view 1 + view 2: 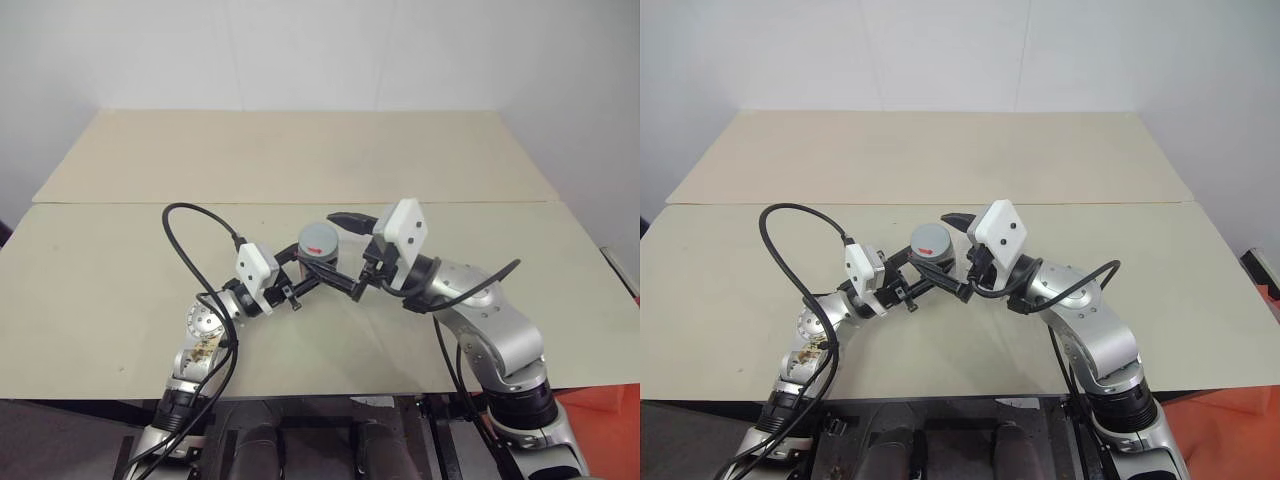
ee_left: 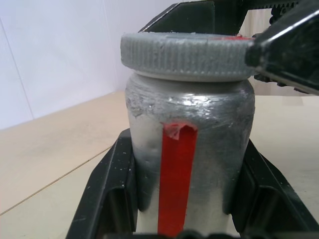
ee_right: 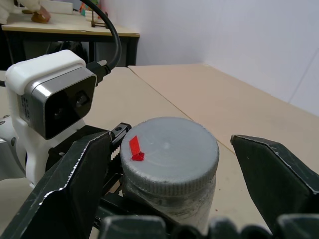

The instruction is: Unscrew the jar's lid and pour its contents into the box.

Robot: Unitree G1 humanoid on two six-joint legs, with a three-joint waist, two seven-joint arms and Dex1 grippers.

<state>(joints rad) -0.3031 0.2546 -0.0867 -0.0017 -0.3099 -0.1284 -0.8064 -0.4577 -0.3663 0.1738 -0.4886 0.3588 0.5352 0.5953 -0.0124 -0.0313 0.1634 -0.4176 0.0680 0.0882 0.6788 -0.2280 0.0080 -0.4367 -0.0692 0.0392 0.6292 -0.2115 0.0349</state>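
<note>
Silvery-grey cylindrical jar [image 2: 189, 149] with a red vertical strip stands upright, clamped between the left gripper's [image 1: 308, 272] black fingers above the beige table [image 1: 300, 160]. Its ribbed grey lid [image 3: 169, 152] sits between the right gripper's [image 3: 169, 199] spread, untouching fingers.

You are looking down on a pale beige surface [image 1: 120, 300] made of two slabs set one behind the other, with a thin seam [image 1: 300, 203] running across between them. Behind the far slab stands a plain white wall [image 1: 320, 50], evenly lit. At the lower right corner you can see a patch of orange-red floor [image 1: 600, 420]. Off in the room stands a dark-legged table [image 3: 70, 35] with small items on top.
</note>
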